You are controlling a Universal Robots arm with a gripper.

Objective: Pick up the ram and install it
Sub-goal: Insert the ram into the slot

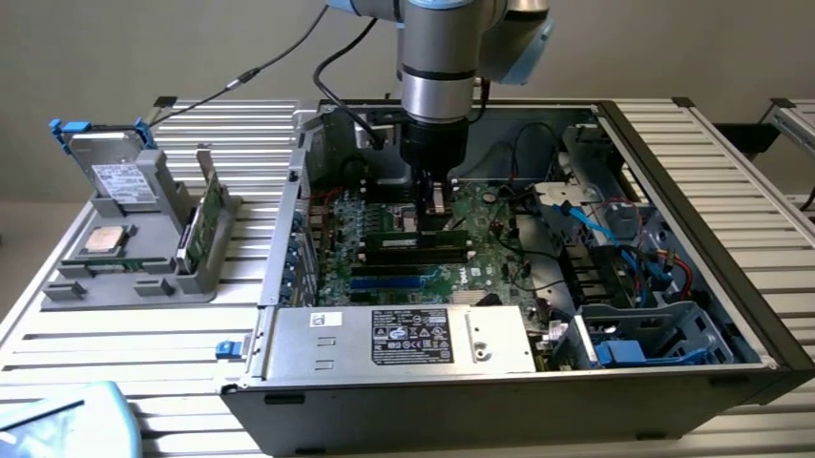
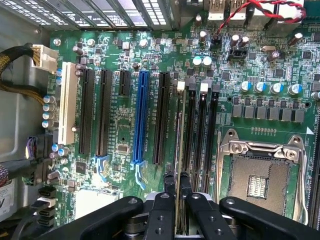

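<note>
The fingers [image 2: 170, 184] are clamped on the ram [image 2: 178, 131] — edge-on between them, just beside the memory slots [image 2: 202, 135]

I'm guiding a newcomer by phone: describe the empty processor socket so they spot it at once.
Inside the open computer case, find the green motherboard. Beside its long black memory slots sits the processor socket: the only square, silver-framed opening among narrow strips.

Slatted metal table [image 1: 128, 334], open computer case [image 1: 510, 415] on it beneath the jaws, grey parts holder [image 1: 76, 289] to the exterior view's left of the jaws, pale blue object [image 1: 71, 420] further off.
</note>
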